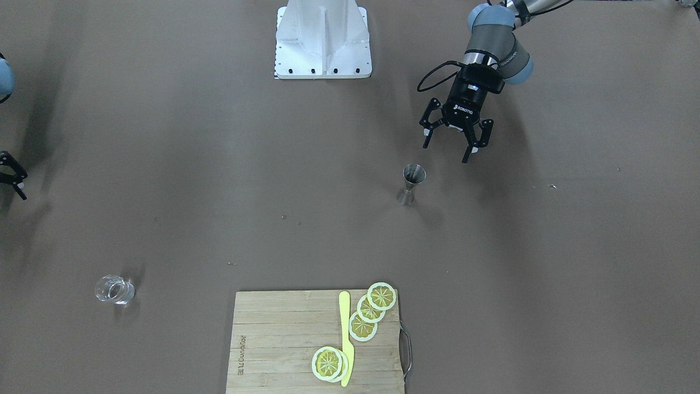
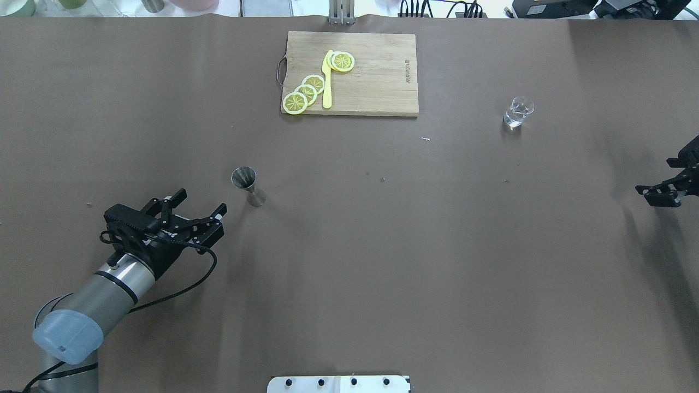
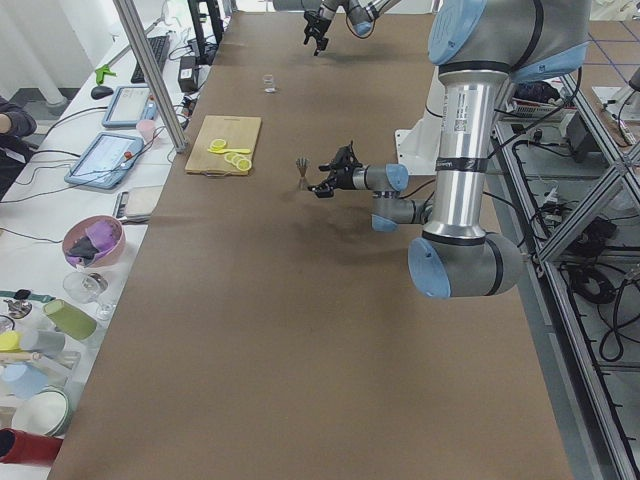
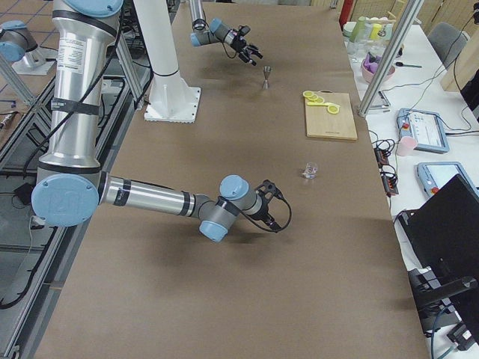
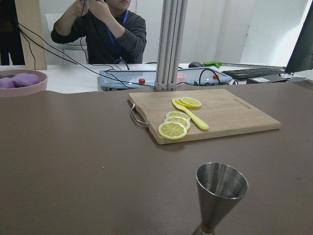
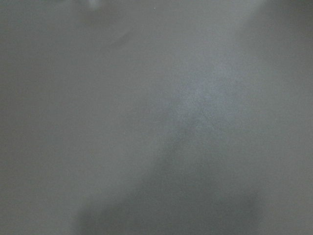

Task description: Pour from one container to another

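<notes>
The silver metal jigger (image 2: 248, 185) stands upright on the brown table, left of centre, and fills the lower part of the left wrist view (image 5: 221, 188). My left gripper (image 2: 203, 201) hovers open just short of it, fingers spread and pointing toward it (image 1: 445, 153), with nothing held. The small clear glass cup (image 2: 516, 112) stands upright far to the right, also seen in the front view (image 1: 114, 289). My right gripper (image 2: 663, 188) sits at the table's right edge, partly cut off, its fingers apart and empty, well away from the cup. The right wrist view shows only blurred tabletop.
A wooden cutting board (image 2: 377, 76) with several lemon slices (image 2: 306, 93) and a yellow knife (image 2: 327, 82) lies at the far middle of the table. The robot's white base plate (image 2: 338, 383) is at the near edge. A person sits beyond the table in the left wrist view.
</notes>
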Motion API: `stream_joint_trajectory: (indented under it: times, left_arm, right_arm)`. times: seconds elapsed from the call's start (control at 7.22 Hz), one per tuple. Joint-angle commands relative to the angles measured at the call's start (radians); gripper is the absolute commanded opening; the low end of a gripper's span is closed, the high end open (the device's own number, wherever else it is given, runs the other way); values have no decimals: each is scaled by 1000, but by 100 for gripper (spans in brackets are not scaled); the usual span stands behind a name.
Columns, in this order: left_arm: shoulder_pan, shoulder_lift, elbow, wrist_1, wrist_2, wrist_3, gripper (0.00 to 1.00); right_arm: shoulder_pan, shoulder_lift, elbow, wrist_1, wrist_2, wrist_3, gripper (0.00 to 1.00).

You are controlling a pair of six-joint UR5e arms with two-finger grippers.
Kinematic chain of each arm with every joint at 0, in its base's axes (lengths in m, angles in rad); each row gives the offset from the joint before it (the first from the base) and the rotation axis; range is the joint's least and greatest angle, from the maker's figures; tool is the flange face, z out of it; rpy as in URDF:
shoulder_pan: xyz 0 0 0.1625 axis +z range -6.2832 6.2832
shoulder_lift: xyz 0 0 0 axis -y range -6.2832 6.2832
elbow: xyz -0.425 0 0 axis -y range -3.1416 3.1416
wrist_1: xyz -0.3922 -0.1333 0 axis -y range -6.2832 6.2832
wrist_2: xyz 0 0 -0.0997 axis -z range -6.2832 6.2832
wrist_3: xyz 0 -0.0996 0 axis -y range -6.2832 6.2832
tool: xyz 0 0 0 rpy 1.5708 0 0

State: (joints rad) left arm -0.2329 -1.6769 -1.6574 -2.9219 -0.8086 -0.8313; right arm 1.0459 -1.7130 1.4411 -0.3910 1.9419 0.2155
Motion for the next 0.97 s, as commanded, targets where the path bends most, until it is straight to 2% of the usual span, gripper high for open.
stream_joint_trajectory:
  times: [0.0, 0.14, 0.42, 0.55, 0.83]
  left_arm:
    - [1, -39, 45, -7, 8, 0, 97]
    - [1, -71, 71, -7, 6, 0, 97]
    - [1, -113, 111, -5, 5, -2, 97]
    - [0, -130, 128, -3, 5, 0, 97]
    - [0, -158, 160, 1, 5, 0, 97]
  right_arm:
    - [55, 38, 47, -101, 88, 147, 100]
    - [92, 73, 59, -129, 122, 254, 100]
    - [204, 157, 58, -259, 275, 289, 100]
    - [224, 174, 68, -308, 288, 289, 100]
    - [223, 185, 55, -312, 282, 291, 100]
